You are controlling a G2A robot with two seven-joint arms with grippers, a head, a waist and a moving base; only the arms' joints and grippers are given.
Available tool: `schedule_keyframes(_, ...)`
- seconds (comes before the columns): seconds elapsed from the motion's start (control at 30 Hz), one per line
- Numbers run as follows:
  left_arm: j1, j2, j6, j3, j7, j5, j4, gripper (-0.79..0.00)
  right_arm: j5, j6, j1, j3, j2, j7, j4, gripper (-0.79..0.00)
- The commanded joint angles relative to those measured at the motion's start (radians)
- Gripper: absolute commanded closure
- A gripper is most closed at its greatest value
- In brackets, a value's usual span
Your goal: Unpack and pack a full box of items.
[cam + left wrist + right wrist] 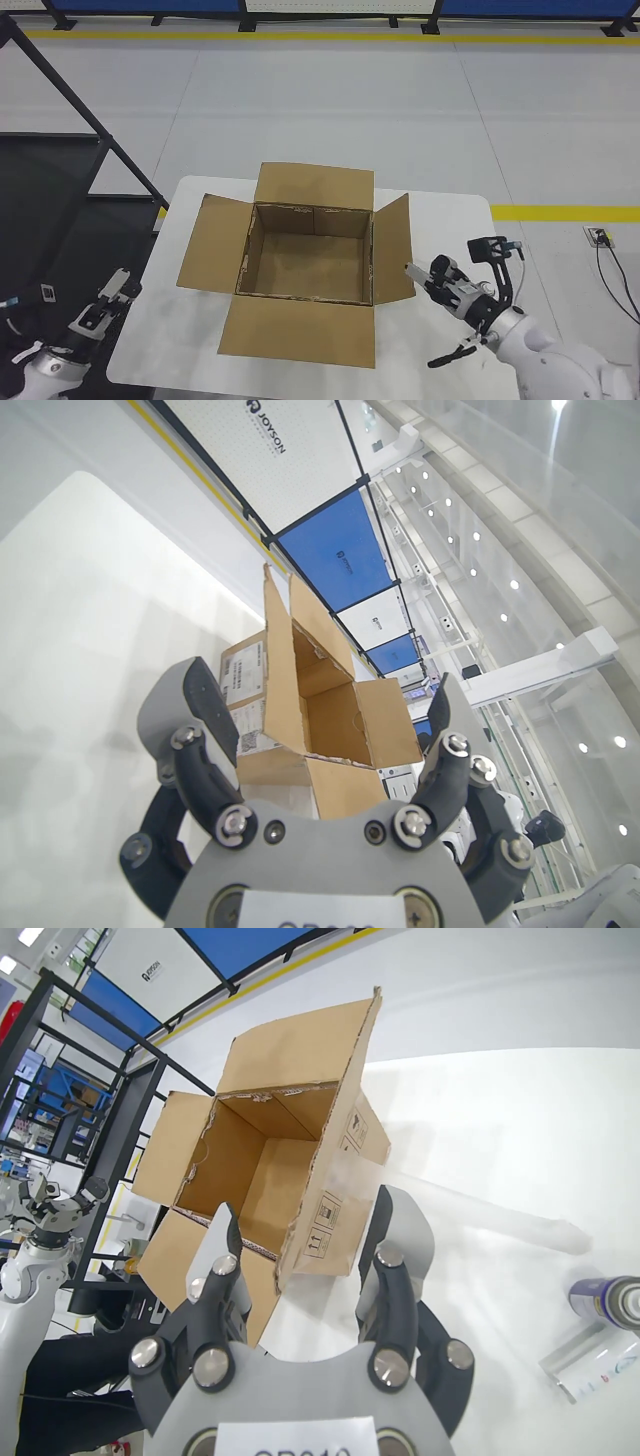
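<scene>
Box stands open and empty in the middle of the surface, and the right gripper, jaws spread wide on nothing, is just beside its right wall, clearly nearer than the left gripper, jaws even wider apart, out past the left edge.

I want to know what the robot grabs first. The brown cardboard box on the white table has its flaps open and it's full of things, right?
Not quite. The brown cardboard box on the white table does have its flaps open, but it is not full of things. It is empty. The top view looks straight down into it and shows only its bare bottom.
</scene>
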Motion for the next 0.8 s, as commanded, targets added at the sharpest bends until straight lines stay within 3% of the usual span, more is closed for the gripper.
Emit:
schedule_keyframes(0.0, -0.020, 0.002, 0.008, 0.019, -0.011, 0.026, 0.021, -0.785, -0.010, 0.006, 0.009, -0.008, 0.002, -0.003, 0.002, -0.526)
schedule_keyframes(0.23, -0.114, 0.007, 0.035, 0.117, -0.061, 0.132, 0.100, -0.785, -0.093, 0.108, -0.061, -0.025, 0.005, -0.106, -0.051, -0.542)
schedule_keyframes(0.27, -0.128, 0.007, 0.039, 0.132, -0.067, 0.142, 0.114, -0.785, -0.099, 0.112, -0.078, -0.023, 0.005, -0.119, -0.058, -0.582)
schedule_keyframes(0.3, -0.142, 0.007, 0.043, 0.145, -0.067, 0.153, 0.128, -0.776, -0.115, 0.129, -0.097, -0.022, 0.006, -0.124, -0.062, -0.705)
schedule_keyframes(0.33, -0.155, 0.007, 0.046, 0.161, -0.076, 0.157, 0.139, -0.677, -0.139, 0.152, -0.110, -0.026, 0.007, -0.117, -0.067, -0.785)
schedule_keyframes(0.4, -0.178, 0.008, 0.046, 0.181, -0.084, 0.170, 0.161, -0.508, -0.166, 0.179, -0.119, -0.035, 0.007, -0.111, -0.073, -0.785)
schedule_keyframes(0.43, -0.187, 0.008, 0.044, 0.190, -0.086, 0.177, 0.168, -0.486, -0.166, 0.179, -0.119, -0.035, 0.007, -0.111, -0.073, -0.785)
schedule_keyframes(0.5, -0.198, 0.009, 0.036, 0.201, -0.091, 0.183, 0.179, -0.493, -0.166, 0.179, -0.119, -0.035, 0.007, -0.111, -0.073, -0.785)
schedule_keyframes(0.57, -0.205, 0.010, 0.030, 0.206, -0.099, 0.180, 0.186, -0.425, -0.166, 0.179, -0.119, -0.035, 0.007, -0.111, -0.073, -0.785)
schedule_keyframes(0.67, -0.213, 0.012, 0.033, 0.213, -0.107, 0.176, 0.191, -0.388, -0.166, 0.179, -0.119, -0.035, 0.007, -0.111, -0.073, -0.785)
schedule_keyframes(0.77, -0.221, 0.013, 0.039, 0.223, -0.115, 0.178, 0.194, -0.400, -0.166, 0.179, -0.119, -0.035, 0.007, -0.111, -0.073, -0.785)
